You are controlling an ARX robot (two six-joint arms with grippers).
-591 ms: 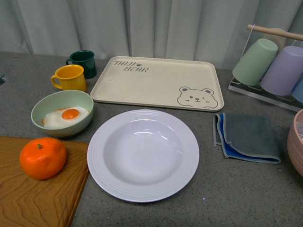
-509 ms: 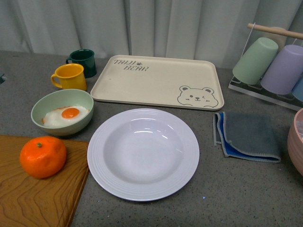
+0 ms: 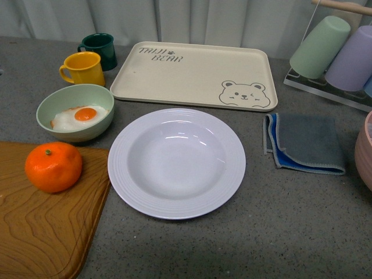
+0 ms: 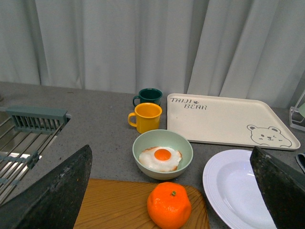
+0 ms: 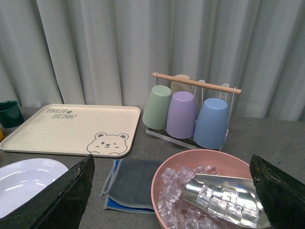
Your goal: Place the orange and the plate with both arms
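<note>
The orange (image 3: 53, 167) sits on a wooden cutting board (image 3: 40, 232) at the front left; in the left wrist view the orange (image 4: 168, 205) lies between my open left gripper's fingers (image 4: 57, 191), some way ahead of them. The white ridged plate (image 3: 176, 161) lies on the grey counter in the middle, empty; its edge shows in the left wrist view (image 4: 228, 188) and in the right wrist view (image 5: 24, 183). My right gripper (image 5: 174, 200) is open and empty, above a pink bowl of ice. Neither gripper shows in the front view.
A green bowl (image 3: 75, 112) with a fried egg stands behind the orange. A yellow mug (image 3: 83, 68) and dark green mug (image 3: 99, 50) are behind it. A beige bear tray (image 3: 195, 74), a grey-blue cloth (image 3: 305, 142), a cup rack (image 5: 190, 112) and the ice bowl (image 5: 209, 191) with a metal scoop stand nearby.
The front view has shifted: everything sits higher than before, with more of the cutting board showing. No object has moved on the counter.
</note>
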